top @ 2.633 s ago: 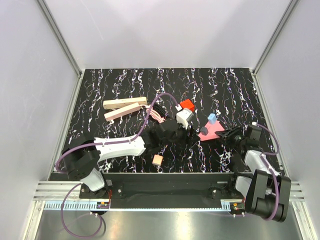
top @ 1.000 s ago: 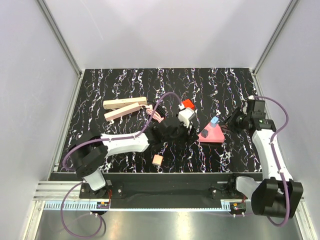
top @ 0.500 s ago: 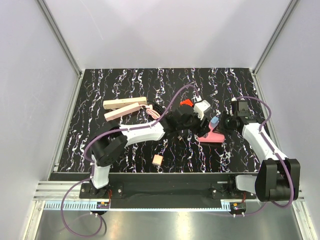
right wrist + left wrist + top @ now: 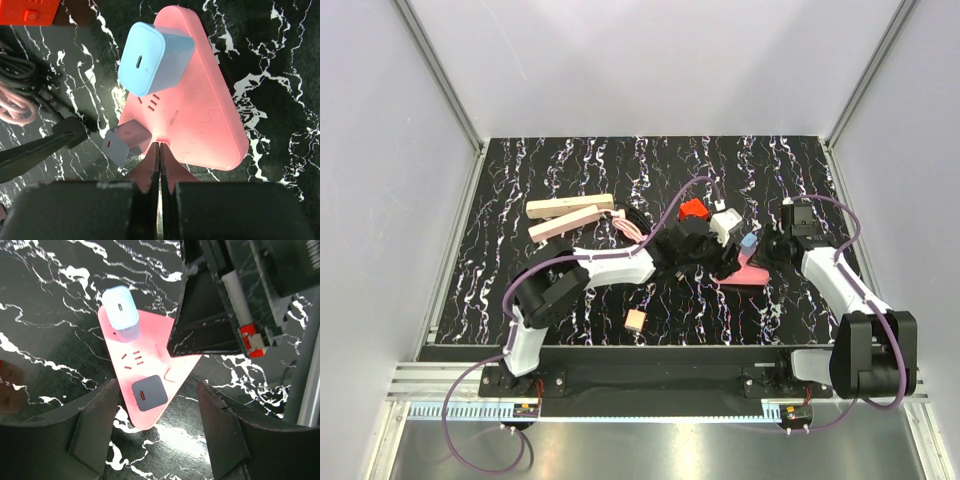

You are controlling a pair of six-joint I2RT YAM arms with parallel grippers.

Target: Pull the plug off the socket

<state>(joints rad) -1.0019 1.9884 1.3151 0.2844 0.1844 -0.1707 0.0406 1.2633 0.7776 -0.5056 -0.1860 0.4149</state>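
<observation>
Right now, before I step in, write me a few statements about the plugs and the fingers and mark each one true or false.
1. The right fingers are shut. True.
2. The left fingers clamp the gray plug. False: they stand open on either side of it, not touching it.
3. Two plugs sit in the pink triangle. True: the gray plug and a blue plug.
4. The blue plug is pulled out. False: it stands plugged into the triangle.
5. The right fingers hold the blue plug. False: they are shut on nothing, with their tips at the triangle's edge, away from that plug.
</observation>
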